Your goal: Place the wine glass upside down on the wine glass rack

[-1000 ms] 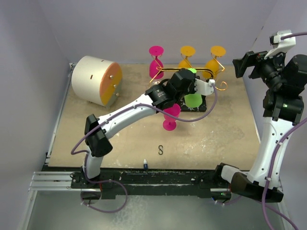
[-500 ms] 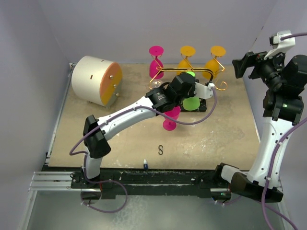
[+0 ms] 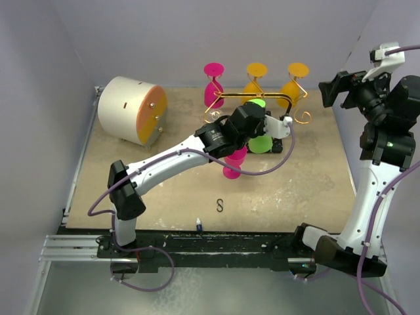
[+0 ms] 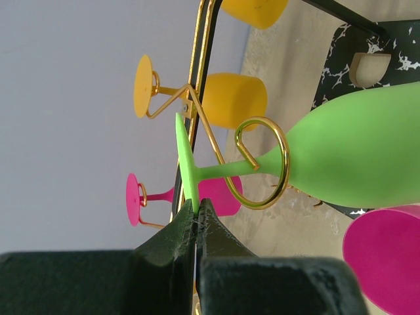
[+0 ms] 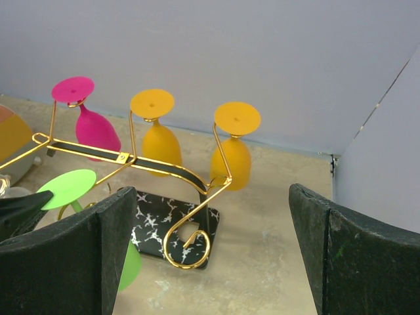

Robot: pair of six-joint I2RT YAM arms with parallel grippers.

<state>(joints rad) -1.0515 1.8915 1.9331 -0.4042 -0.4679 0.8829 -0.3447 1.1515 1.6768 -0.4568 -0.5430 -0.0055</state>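
The glass hangs upside down at the front of the rack, its stem passed through the gold curl, its bowl over the black base; the left gripper is pressed together on the very edge of the foot, and nothing else seems to carry the glass, since the foot stands apart from the curl and does not rest on it.

The risk lies in that gap, as I judge it; let go here, the glass would drop until the foot meets the wire, and it could bounce or swing; the curl is open on one side, so a swinging stem might slip out. The pinch is on a thin rim only; a small tilt of the wrist could let the glass pivot or slide free. A sideways pull with the stem in the curl could drag the light rack. A loose pink glass stands just beside the bowl and could be knocked over.

The left wrist view alone shows the stem inside the curl and the foot clear of it; from above the arm covers that spot. The top view shows the pink glass on the table under the forearm, and the right gripper raised well apart, its fingers spread wide and holding nothing. The right wrist view gives the rack whole, with three hung glasses at the back.
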